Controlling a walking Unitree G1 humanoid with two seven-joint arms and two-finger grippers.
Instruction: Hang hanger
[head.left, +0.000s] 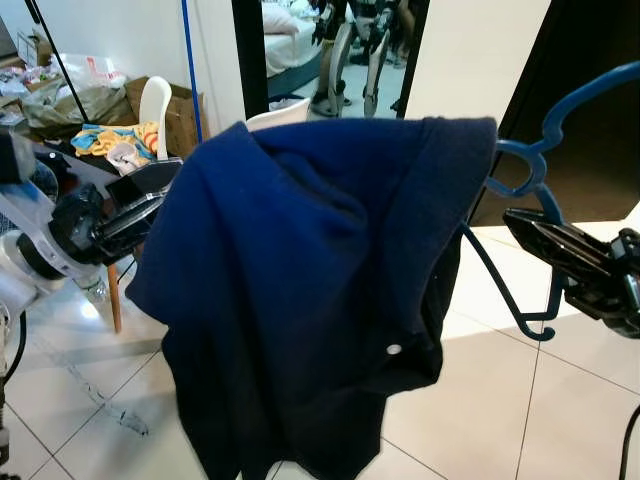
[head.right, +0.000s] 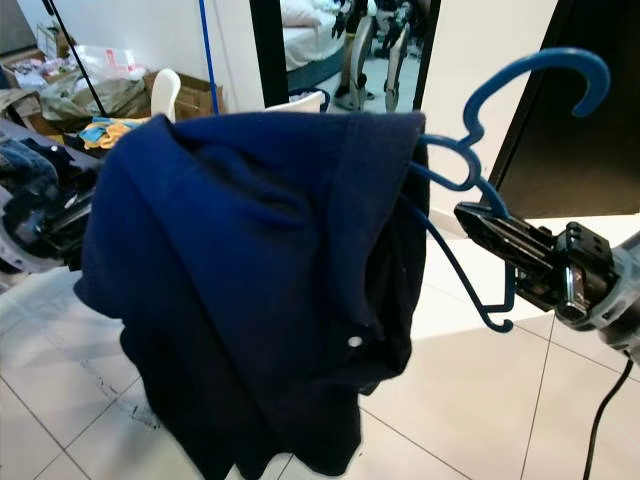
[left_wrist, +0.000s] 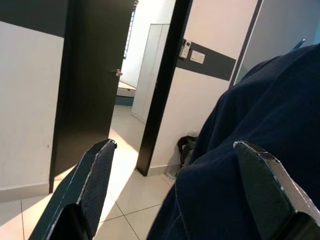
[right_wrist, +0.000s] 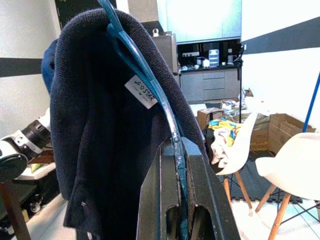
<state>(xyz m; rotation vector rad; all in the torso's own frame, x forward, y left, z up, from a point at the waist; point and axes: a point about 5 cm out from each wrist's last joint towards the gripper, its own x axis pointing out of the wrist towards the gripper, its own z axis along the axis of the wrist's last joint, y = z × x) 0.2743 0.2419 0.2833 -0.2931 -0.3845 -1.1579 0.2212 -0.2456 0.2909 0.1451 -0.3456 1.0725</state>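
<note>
My right gripper (head.right: 478, 222) has its two black fingers pressed together on the thin bar of the blue plastic hanger (head.right: 470, 160), which is held up in mid-air over the white tiled floor (head.right: 470, 400), its hook free at the upper right with open room around it. The dark navy knitted garment (head.left: 310, 290) draped over the hanger hides most of its frame. My left gripper (left_wrist: 175, 190) has its fingers spread wide at the garment's left edge, one finger (left_wrist: 265, 185) against the cloth; I cannot tell whether it grips anything.
</note>
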